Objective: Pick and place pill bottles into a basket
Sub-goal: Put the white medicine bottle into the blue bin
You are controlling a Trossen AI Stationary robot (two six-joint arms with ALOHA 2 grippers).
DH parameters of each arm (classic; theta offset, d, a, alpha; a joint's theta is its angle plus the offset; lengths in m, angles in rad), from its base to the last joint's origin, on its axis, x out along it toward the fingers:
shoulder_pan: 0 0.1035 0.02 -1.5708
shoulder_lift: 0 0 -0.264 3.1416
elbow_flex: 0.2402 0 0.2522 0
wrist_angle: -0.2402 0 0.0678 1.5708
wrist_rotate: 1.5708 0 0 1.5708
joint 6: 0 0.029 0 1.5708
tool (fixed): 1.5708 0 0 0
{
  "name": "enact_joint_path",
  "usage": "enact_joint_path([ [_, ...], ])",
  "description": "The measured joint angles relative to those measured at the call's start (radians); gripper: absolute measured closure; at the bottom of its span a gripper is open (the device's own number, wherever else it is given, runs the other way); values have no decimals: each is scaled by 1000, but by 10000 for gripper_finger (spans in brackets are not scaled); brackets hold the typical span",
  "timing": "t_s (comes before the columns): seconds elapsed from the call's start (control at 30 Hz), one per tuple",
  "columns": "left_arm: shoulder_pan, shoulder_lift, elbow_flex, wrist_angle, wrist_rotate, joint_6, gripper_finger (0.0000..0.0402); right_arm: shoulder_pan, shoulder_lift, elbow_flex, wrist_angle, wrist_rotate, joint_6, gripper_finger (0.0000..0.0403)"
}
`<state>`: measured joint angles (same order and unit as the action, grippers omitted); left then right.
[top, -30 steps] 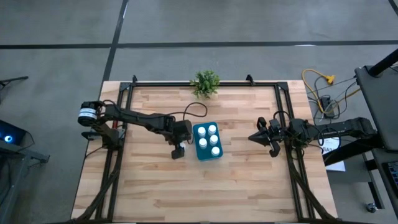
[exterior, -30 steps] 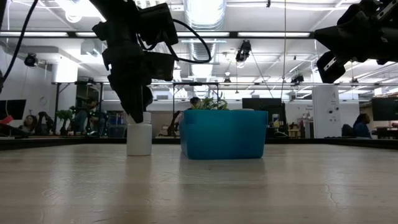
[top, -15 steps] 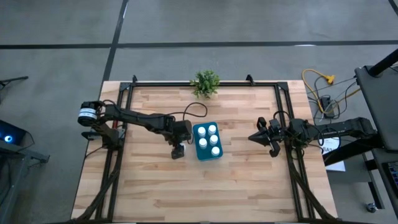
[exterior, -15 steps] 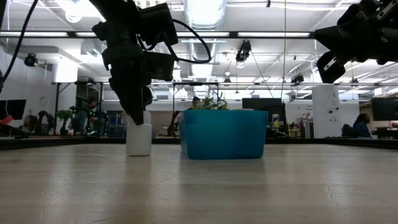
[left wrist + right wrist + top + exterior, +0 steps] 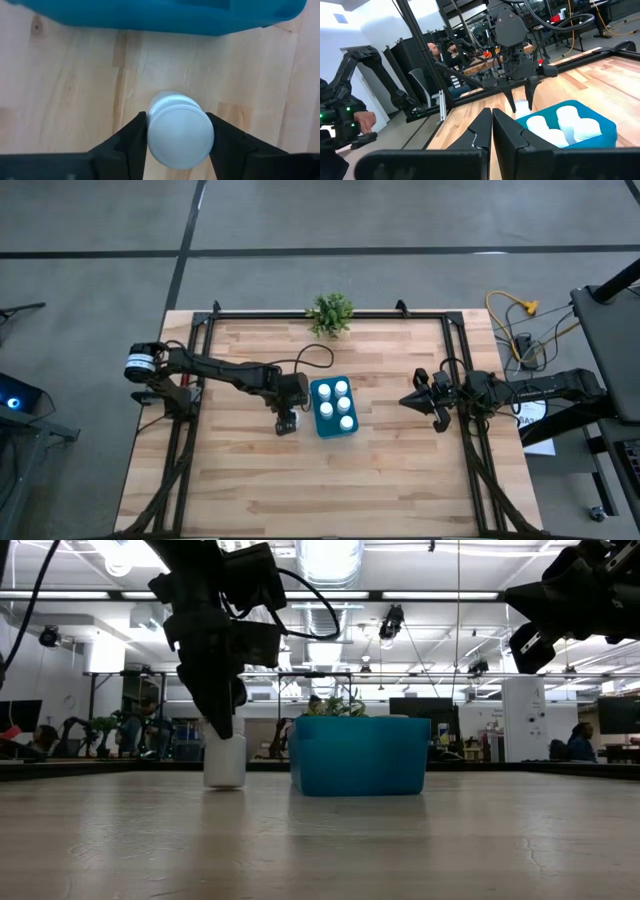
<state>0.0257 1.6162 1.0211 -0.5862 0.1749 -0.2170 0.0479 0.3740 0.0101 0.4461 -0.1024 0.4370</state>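
A white pill bottle (image 5: 224,762) stands on its base on the wooden table, just left of the teal-blue basket (image 5: 360,755). My left gripper (image 5: 287,418) is above it, with its fingers down on either side of the bottle's cap (image 5: 177,131). The basket (image 5: 325,431) holds several white-capped bottles (image 5: 343,389) standing upright. My right gripper (image 5: 415,402) is shut and empty, held in the air to the right of the basket; its closed fingers show in the right wrist view (image 5: 491,125). My left gripper pinches the bottle's round cap (image 5: 150,131) between its two fingers, one on each side. The fingers (image 5: 222,720) come from above, pointing down. The bottle stands upright with its base on the table.
A small green potted plant (image 5: 331,313) stands at the table's far edge, behind the basket. A black frame (image 5: 200,340) runs round the table's sides. Bare wood lies in front of the basket and to its right. People sit in the room beyond (image 5: 435,52).
My left gripper has closed on the white bottle. The bottle stays standing on the table.
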Motion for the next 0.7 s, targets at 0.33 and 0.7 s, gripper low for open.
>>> enact_joint_path([
  [0.33, 0, 3, 94, -101, -9, 45, 257, 0, 0, 0, 0, 0, 0, 394],
  [0.7, 0, -41, 226, -156, -6, 68, 257, 0, 0, 0, 0, -1, 0, 394],
])
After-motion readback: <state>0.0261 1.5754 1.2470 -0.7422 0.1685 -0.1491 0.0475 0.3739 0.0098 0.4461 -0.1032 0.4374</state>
